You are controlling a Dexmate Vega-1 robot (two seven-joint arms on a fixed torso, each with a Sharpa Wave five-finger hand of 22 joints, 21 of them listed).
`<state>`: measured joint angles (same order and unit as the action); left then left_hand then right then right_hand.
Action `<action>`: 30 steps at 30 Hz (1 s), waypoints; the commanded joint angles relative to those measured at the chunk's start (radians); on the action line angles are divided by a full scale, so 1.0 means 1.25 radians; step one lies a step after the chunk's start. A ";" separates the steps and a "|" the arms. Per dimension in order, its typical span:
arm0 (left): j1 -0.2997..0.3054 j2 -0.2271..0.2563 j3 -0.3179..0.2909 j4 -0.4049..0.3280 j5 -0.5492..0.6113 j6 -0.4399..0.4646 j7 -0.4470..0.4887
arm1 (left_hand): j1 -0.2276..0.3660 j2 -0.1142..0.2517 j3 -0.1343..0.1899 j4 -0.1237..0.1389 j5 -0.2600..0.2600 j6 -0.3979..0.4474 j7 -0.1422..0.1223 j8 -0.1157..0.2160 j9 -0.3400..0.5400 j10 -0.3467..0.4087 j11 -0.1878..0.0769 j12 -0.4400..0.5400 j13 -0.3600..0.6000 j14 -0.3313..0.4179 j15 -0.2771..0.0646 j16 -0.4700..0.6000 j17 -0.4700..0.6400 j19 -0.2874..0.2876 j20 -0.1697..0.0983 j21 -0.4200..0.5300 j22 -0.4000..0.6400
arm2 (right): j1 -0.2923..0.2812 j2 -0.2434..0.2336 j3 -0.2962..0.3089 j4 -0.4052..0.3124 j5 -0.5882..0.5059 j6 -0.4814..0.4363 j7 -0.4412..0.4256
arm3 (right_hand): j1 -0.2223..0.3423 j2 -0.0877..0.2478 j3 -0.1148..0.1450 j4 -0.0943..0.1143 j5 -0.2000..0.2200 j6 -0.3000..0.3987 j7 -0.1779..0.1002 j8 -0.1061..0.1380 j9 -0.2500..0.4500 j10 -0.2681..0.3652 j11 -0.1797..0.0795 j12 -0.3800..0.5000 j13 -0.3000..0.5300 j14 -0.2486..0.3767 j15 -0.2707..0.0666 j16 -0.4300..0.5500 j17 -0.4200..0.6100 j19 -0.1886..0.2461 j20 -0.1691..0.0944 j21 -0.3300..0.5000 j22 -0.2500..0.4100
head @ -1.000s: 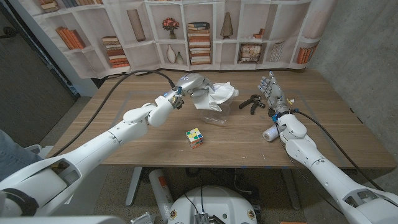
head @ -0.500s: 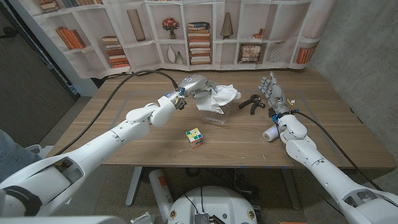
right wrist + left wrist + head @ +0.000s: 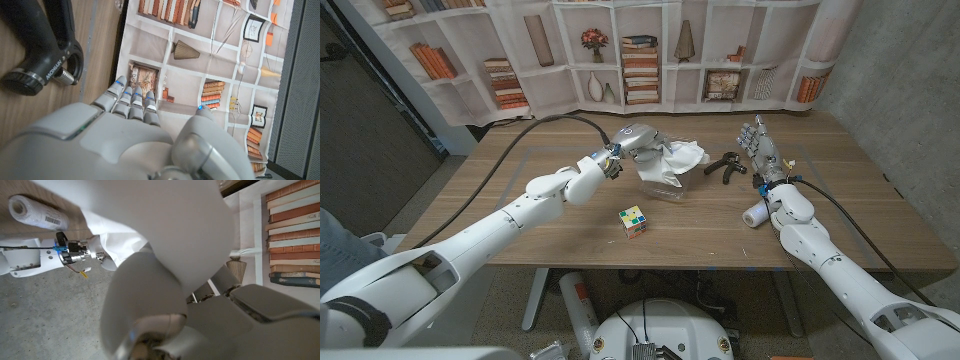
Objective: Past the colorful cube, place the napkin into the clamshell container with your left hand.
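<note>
**A:** Where is the napkin [image 3: 677,157] right now?

**B:** At the clamshell container [image 3: 660,181], bunched in the left hand [image 3: 638,139] directly over the box and spilling toward its far right corner. It looks partly down inside, though I cannot tell whether it touches the bottom.

**A:** Why hold it from above like that?

**B:** My guess is the clear box is open at the top, so coming straight down lets the loose cloth drop in without catching the walls. The colorful cube [image 3: 632,221] sits on the near side of the container, well apart, and the arm reaches in from the container's left, missing the cube.

**A:** And the fingers?

**B:** Curled around the cloth, gripping it. In the left wrist view the napkin [image 3: 165,225] drapes right over the hand, so I cannot see how tightly they pinch.

**A:** The other hand?

**B:** The right hand [image 3: 760,148] stands upright well to the right of the container, fingers straight and slightly apart, holding nothing. A black hand gripper [image 3: 724,165] lies between it and the container, and a white paper roll [image 3: 753,215] lies on the table beside the right wrist.
</note>
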<state>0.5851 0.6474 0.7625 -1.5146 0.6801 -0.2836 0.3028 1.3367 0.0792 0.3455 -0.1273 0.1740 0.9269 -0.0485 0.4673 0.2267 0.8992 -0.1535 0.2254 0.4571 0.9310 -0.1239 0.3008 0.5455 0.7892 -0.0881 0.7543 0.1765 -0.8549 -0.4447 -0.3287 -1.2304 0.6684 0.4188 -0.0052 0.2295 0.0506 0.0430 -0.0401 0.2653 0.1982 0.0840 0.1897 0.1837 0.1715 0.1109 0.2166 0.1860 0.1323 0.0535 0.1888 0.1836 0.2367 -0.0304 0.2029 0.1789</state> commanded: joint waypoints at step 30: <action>-0.036 -0.041 0.058 0.079 0.022 -0.015 0.003 | -0.003 0.006 -0.005 0.002 0.003 0.011 -0.003 0.010 0.003 0.004 -0.013 0.002 0.015 0.002 -0.086 -0.004 0.013 -0.012 -0.036 0.005 0.002 | 0.009 0.008 0.001 0.024 0.006 0.009 0.013 | 0.004 0.009 -0.004 -0.003 0.000 0.005 0.004 0.005 0.004 0.005 0.001 -0.001 0.003 0.005 0.003 0.000 0.002 0.007 0.002 -0.003 0.003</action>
<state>0.5412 0.6043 0.8229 -1.4302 0.6925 -0.3115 0.2803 1.3333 0.0833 0.3402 -0.1245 0.1716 0.9309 -0.0525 0.4751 0.2291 0.8963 -0.1609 0.2235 0.4714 0.9255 -0.1254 0.2934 0.5598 0.7813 -0.0873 0.7542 0.1767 -0.8474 -0.4380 -0.3263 -1.2062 0.6762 0.4259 0.0060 0.2334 0.0544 0.0430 -0.0400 0.2653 0.1982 0.0840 0.1897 0.1836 0.1715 0.1109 0.2166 0.1861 0.1323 0.0535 0.1888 0.1836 0.2367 -0.0304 0.2029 0.1789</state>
